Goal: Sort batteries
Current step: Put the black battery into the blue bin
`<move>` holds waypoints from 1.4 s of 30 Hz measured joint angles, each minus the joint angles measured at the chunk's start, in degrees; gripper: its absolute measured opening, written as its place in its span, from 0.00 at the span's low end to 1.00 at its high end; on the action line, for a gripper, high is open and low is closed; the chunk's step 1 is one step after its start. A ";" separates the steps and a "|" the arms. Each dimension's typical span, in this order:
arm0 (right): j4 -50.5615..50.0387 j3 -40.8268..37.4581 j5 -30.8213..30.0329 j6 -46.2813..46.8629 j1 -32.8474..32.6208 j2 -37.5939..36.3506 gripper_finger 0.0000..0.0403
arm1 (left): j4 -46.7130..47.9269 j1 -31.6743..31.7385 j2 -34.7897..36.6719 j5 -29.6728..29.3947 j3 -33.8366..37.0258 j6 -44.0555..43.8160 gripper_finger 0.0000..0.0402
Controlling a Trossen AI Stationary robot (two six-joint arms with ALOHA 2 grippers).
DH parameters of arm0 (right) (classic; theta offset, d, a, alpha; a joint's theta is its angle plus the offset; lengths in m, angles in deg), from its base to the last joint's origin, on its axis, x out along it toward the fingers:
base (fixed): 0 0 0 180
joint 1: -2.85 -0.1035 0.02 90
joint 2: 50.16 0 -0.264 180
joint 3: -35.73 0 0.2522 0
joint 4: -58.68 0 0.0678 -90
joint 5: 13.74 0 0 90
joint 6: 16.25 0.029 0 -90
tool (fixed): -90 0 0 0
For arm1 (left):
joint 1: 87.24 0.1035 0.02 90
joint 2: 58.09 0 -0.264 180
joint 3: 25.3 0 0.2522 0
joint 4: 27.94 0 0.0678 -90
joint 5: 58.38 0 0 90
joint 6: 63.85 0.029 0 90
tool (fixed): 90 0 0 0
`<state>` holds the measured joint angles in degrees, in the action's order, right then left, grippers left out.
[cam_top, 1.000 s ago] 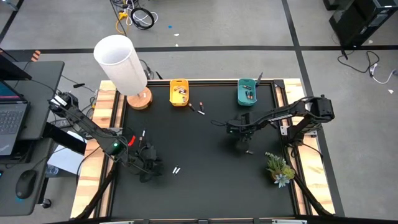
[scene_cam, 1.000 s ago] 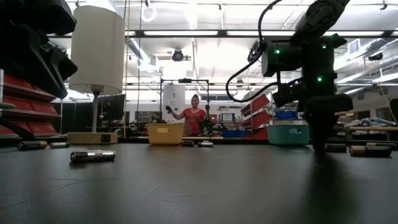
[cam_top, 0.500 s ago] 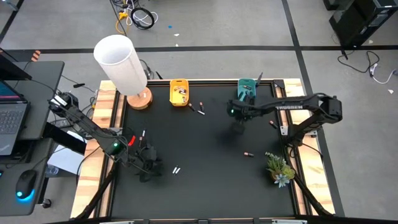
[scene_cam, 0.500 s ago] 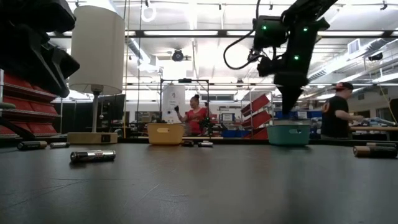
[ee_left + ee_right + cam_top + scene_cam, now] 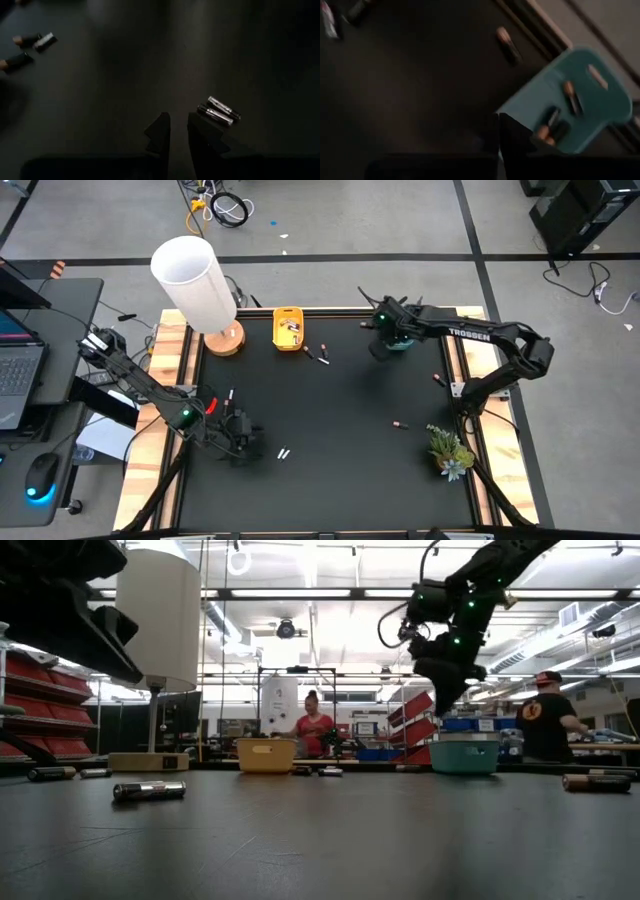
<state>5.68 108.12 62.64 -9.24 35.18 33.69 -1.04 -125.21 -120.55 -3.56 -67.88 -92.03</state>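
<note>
Your right gripper (image 5: pixel 381 340), fingers pressed together on nothing visible, hangs beside the teal plastic bin (image 5: pixel 580 107) holding dark copper-tipped batteries (image 5: pixel 555 122), while your left gripper (image 5: pixel 176 131), fingers a narrow gap apart and empty, hovers near two silvery cylindrical batteries (image 5: pixel 218 111) on the black table (image 5: pixel 340 420).

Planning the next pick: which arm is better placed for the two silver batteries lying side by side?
Left. The left gripper hangs right beside the silver pair, fingers slightly apart and empty. The right gripper is shut, far off over the teal bin.
</note>
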 joint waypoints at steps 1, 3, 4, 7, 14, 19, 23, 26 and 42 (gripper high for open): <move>1.90 0.00 0.02 -0.65 -0.27 0.08 0.08 | -0.26 0.10 0.00 -0.89 0.00 1.40 0.18; 6.49 0.21 0.19 -2.40 -0.81 0.37 0.14 | -1.14 0.44 0.00 -4.84 0.00 4.24 0.18; 7.89 0.20 0.65 -2.99 -0.87 0.40 0.18 | -1.88 0.70 0.00 -7.11 0.00 5.47 0.18; 8.88 0.20 1.77 -4.93 -0.97 0.40 0.28 | -3.48 1.62 0.00 -11.66 0.00 7.27 0.18; 3.40 4.93 7.37 -4.69 -1.55 5.35 0.39 | -6.79 3.48 0.00 -12.19 0.00 11.60 0.18; 0.97 5.88 8.20 -2.81 -12.11 6.17 0.38 | -6.63 3.45 0.00 -8.33 0.00 9.23 0.18; -4.06 5.27 6.76 2.55 -23.99 6.15 0.37 | -4.84 3.38 -0.01 -4.00 0.00 6.70 0.18; -8.19 4.07 5.29 10.00 -33.53 6.17 0.37 | -4.39 3.39 -0.02 -3.76 0.00 6.52 0.18; -14.27 -5.83 10.23 35.11 -52.15 6.15 0.37 | -8.20 3.37 -0.02 -3.70 0.00 9.88 0.18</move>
<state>-8.59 102.29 72.87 25.88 -16.97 39.83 -9.24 -121.85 -120.57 -7.26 -67.88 -82.16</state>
